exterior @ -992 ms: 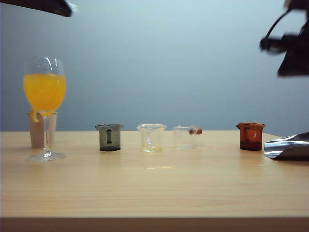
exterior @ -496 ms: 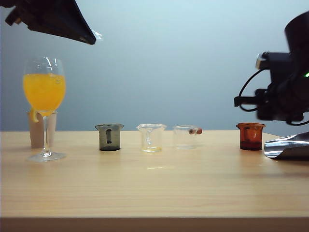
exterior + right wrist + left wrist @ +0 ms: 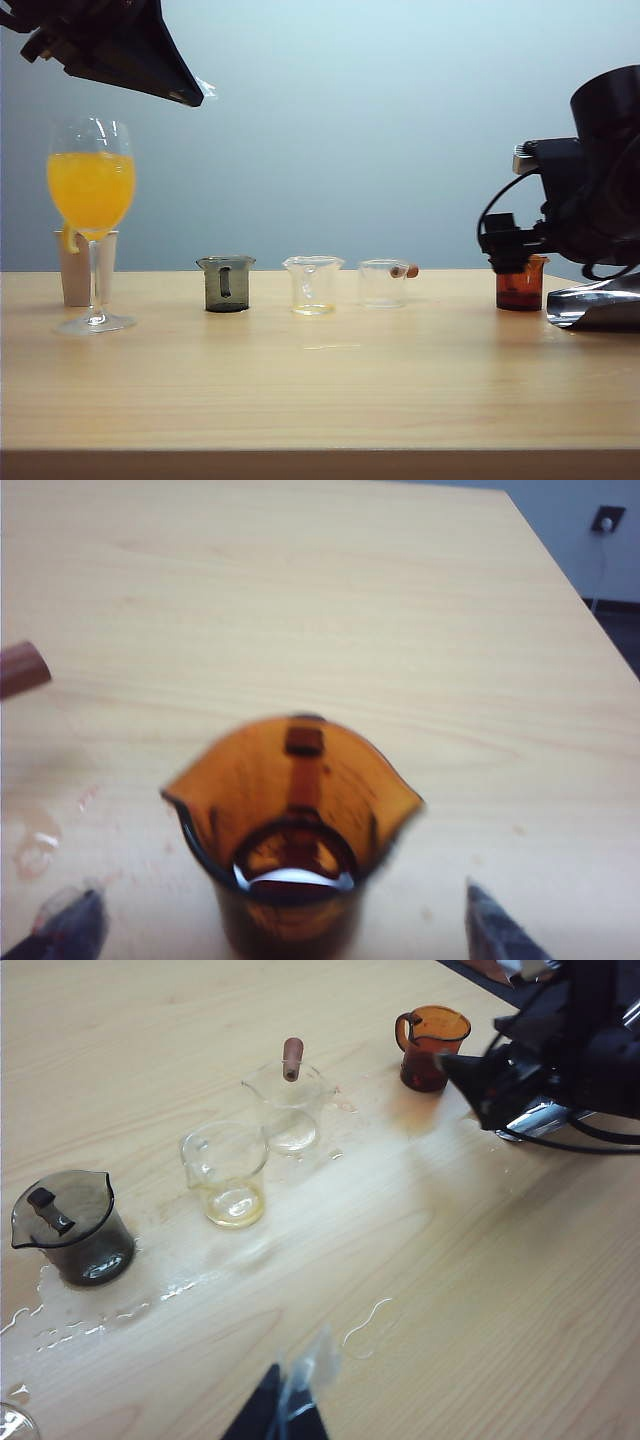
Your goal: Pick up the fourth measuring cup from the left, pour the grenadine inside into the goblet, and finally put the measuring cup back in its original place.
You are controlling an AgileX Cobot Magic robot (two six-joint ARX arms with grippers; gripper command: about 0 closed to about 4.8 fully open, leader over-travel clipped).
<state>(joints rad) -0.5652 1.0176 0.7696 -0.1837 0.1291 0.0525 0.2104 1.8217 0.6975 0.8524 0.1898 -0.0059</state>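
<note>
Right gripper has descended to the fourth measuring cup, jaws released either side (grasp pending). Left gripper aloft at eleven o'clock, jaws shut.

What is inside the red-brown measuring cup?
A shallow dark layer with a bright glint lies at the bottom of the red-brown cup. Its colour cannot be told through the tinted wall. The right hand stands open around it.

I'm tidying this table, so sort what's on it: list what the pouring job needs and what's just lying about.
Needed for the job:
- red-brown measuring cup, grenadine inside
- goblet of orange juice
- right tool, open around the cup
- left tool, hovering above the table

Lying about:
- smoky grey cup
- two clear cups
- shiny metal scoop
- beige cup behind the goblet
</note>
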